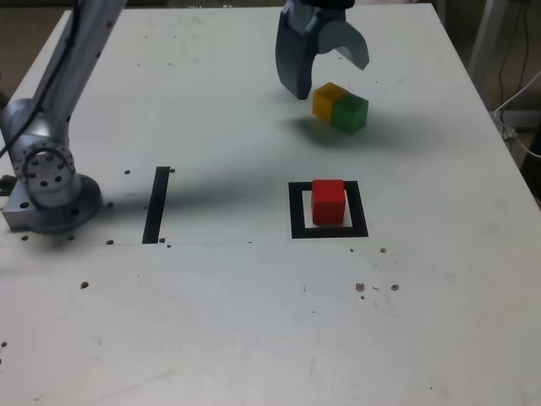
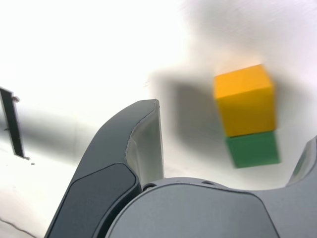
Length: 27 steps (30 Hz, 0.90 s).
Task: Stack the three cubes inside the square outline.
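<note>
Three cubes sit on our white surface (image 1: pixel 254 338): the red cube (image 1: pixel 328 201) inside the square outline (image 1: pixel 296 222), the yellow cube (image 1: pixel 327 100) and green cube (image 1: pixel 350 112) touching side by side farther back. Our gripper (image 1: pixel 325 74) hangs just above that pair, jaws wide apart, holding nothing.

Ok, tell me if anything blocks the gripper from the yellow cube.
Nothing stands between them: the open gripper hangs just above the yellow cube. But the green cube sits flush against the yellow one's side, on the exterior view's right, so a finger may have no gap there.
</note>
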{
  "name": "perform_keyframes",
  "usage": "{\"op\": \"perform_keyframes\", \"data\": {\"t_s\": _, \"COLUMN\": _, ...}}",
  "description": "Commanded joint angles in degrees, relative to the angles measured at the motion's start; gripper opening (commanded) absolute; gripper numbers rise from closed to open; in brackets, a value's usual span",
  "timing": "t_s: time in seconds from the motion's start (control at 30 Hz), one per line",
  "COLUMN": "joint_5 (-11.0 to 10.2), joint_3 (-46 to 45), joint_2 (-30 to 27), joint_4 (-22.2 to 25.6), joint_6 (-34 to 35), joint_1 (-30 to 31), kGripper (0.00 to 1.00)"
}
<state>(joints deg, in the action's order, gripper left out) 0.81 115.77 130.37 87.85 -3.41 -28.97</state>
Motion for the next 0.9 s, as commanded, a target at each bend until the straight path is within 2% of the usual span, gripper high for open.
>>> {"op": "perform_keyframes", "data": {"t_s": 0.0, "joint_5": 0.11, "joint_3": 1.44, "joint_2": 1.53, "joint_4": 0.99, "joint_6": -0.23, "joint_1": -0.47, "kGripper": 0.98}}
{"op": "perform_keyframes", "data": {"t_s": 0.23, "joint_5": 0.68, "joint_3": 6.25, "joint_2": 5.76, "joint_4": 3.00, "joint_6": -1.07, "joint_1": -2.45, "kGripper": 0.97}}
{"op": "perform_keyframes", "data": {"t_s": 0.57, "joint_5": 2.98, "joint_3": 9.92, "joint_2": 10.19, "joint_4": 4.99, "joint_6": -2.21, "joint_1": -3.43, "kGripper": 0.91}}
{"op": "perform_keyframes", "data": {"t_s": 0.77, "joint_5": 3.64, "joint_3": 10.61, "joint_2": 10.84, "joint_4": 5.58, "joint_6": -2.23, "joint_1": -3.90, "kGripper": 0.81}}
{"op": "perform_keyframes", "data": {"t_s": 0.87, "joint_5": 4.27, "joint_3": 10.64, "joint_2": 10.98, "joint_4": 5.78, "joint_6": -2.25, "joint_1": -4.04, "kGripper": 0.71}}
